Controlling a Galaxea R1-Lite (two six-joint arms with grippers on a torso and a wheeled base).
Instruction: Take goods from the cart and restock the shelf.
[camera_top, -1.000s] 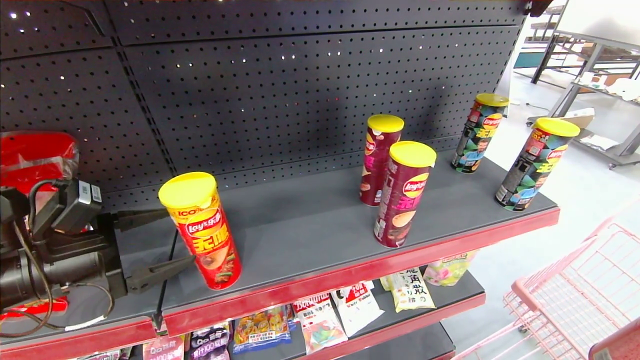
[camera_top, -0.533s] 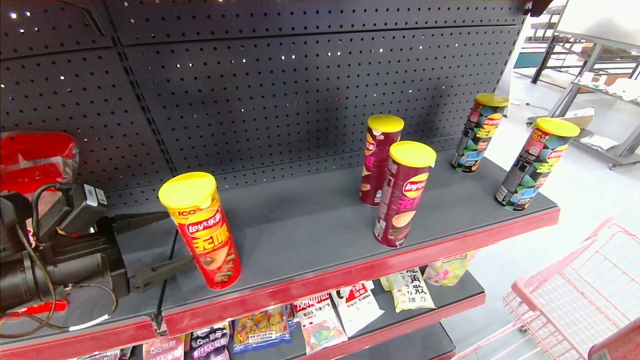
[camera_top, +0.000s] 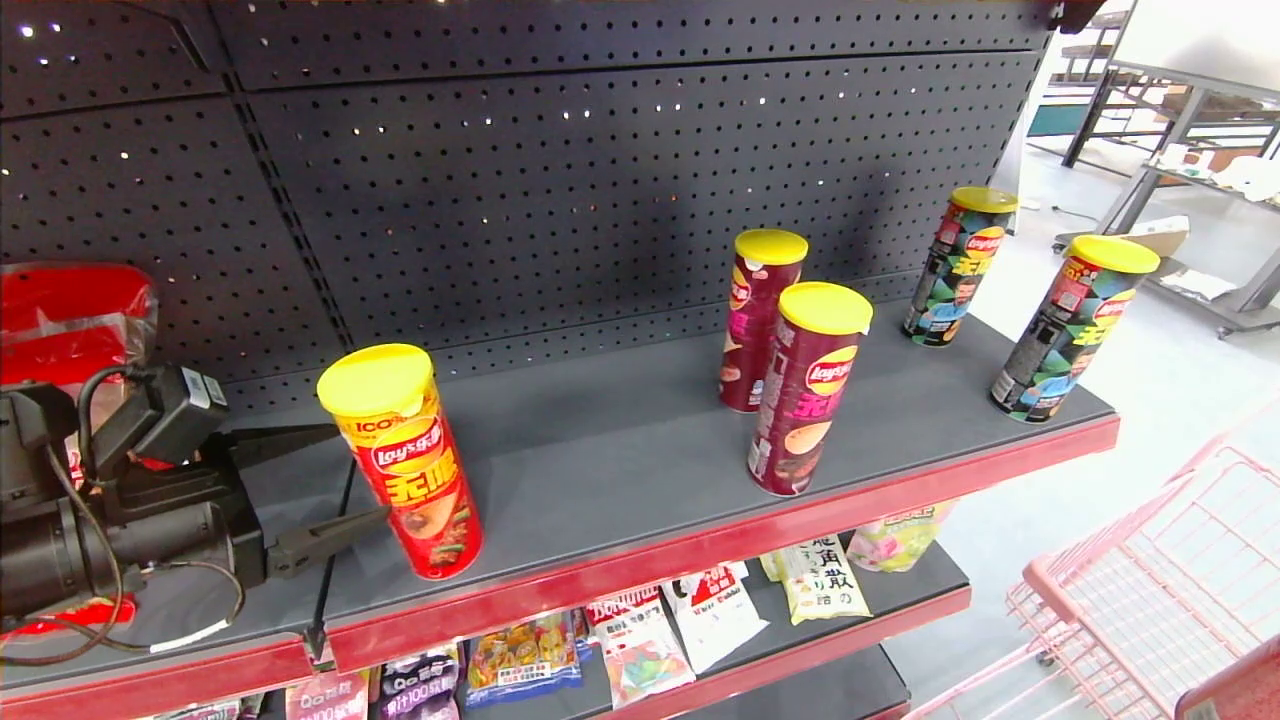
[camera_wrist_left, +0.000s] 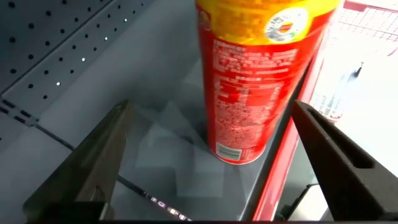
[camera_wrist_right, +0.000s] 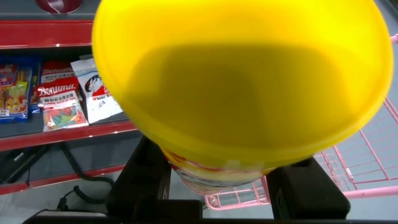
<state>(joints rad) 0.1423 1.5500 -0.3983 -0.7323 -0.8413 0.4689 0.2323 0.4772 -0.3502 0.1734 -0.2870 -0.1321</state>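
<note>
Left gripper: the left gripper (camera_top: 355, 472) lies low over the left end of the shelf, its dark fingers spread wide with nothing in them.
Red can: a tall red cylindrical chip can with a yellow plastic lid (camera_top: 410, 460) stands upright near the front of the grey metal shelf with a red front lip (camera_top: 620, 470).
Key relation: the red can is straight ahead of the left gripper, right at the mouth of its fingers, with one finger on each side. From the wrist view I'd say there is a gap on both sides. Its long axis is vertical, square to the flat-lying fingers.
Right gripper: the right gripper (camera_wrist_right: 224, 190) is clamped on a second can with a broad yellow lid (camera_wrist_right: 242, 81). That lid faces the wrist camera and hides most of the body.
Nearer arm: the left, by far. The right arm's load is down in front of the lower shelf, beside the pink wire cart (camera_top: 1150, 600).
Next move: my guess is that the left arm must back straight out without clipping the red can.
Free spot: bare shelf lies between the red can and the front maroon can (camera_top: 808, 400), which has the rear maroon can (camera_top: 755, 330) behind it.
Print: each can has an oval red-and-yellow logo and bold lettering. The snack bags (camera_top: 640, 640) below are printed too. I leave the wording unread.
</note>
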